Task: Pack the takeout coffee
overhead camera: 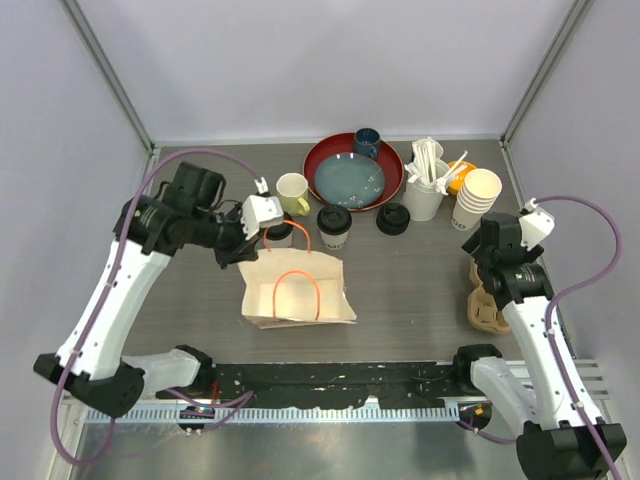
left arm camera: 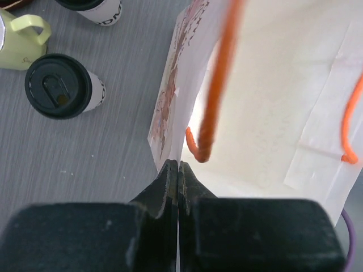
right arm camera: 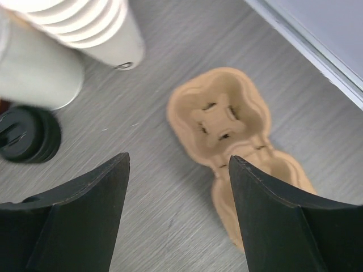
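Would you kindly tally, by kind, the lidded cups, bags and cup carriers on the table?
Cream-white paper cups with round black plastic lids: 2
Pale paper bag with orange handles: 1
Tan moulded-pulp cup carrier: 1
Total: 4

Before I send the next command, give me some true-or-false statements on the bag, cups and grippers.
1. The left gripper is shut on the edge of the paper bag. True.
2. Both lidded cups are inside the bag. False: they stand on the table outside it.
3. The right gripper is open near the cup carrier. True.
4. The right gripper holds a black lid. False: it holds nothing.
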Available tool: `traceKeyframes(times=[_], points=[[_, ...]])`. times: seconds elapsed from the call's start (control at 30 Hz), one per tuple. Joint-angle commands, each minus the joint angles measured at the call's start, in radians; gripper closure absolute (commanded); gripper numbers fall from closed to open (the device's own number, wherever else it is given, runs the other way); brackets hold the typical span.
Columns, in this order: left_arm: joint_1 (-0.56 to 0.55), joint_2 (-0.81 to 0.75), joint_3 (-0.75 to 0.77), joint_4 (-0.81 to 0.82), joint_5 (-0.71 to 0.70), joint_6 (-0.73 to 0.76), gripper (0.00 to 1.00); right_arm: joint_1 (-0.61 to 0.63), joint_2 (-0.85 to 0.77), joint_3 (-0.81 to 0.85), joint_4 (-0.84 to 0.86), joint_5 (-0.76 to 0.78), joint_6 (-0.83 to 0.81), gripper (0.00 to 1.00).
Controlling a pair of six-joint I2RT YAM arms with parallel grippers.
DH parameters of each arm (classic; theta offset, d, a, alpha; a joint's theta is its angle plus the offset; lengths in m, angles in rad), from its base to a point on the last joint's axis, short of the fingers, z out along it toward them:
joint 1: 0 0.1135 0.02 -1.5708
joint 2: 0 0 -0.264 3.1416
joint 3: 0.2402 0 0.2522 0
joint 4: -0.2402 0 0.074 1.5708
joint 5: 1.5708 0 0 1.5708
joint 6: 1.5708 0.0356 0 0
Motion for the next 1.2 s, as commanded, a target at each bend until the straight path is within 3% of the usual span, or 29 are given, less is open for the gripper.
traceKeyframes(times=[0.0, 0.03, 0.13, 0.27, 0.67, 0.9, 1.07, 1.17], points=[[0.001, -0.075, -0.058, -0.05, -0.07, -0.139, 1.0, -0.101, 0.009, -0.017, -0.035, 0.022, 0.118, 0.23], [0.0, -0.081, -0.069, -0.038, -0.081, -0.171, 1.0, -0.194, 0.026, -0.026, -0.034, 0.002, 0.129, 0.22], [0.0, -0.091, -0.109, -0.008, -0.106, -0.199, 1.0, -0.315, 0.088, -0.036, -0.017, -0.092, 0.169, 0.21], [0.0, -0.104, -0.124, 0.029, -0.21, -0.256, 1.0, -0.417, 0.225, -0.031, -0.009, -0.199, 0.213, 0.21], [-0.001, -0.138, -0.126, 0.02, -0.326, -0.281, 1.0, -0.445, 0.368, -0.056, -0.015, -0.262, 0.281, 0.28], [-0.021, -0.149, -0.106, 0.01, -0.339, -0.275, 1.0, -0.445, 0.373, -0.117, 0.0, -0.285, 0.325, 0.48], [-0.035, -0.153, -0.101, 0.002, -0.349, -0.27, 1.0, -0.445, 0.382, -0.123, -0.012, -0.29, 0.318, 0.48], [-0.047, -0.152, -0.107, 0.002, -0.356, -0.267, 1.0, -0.446, 0.385, -0.135, 0.006, -0.304, 0.315, 0.4]])
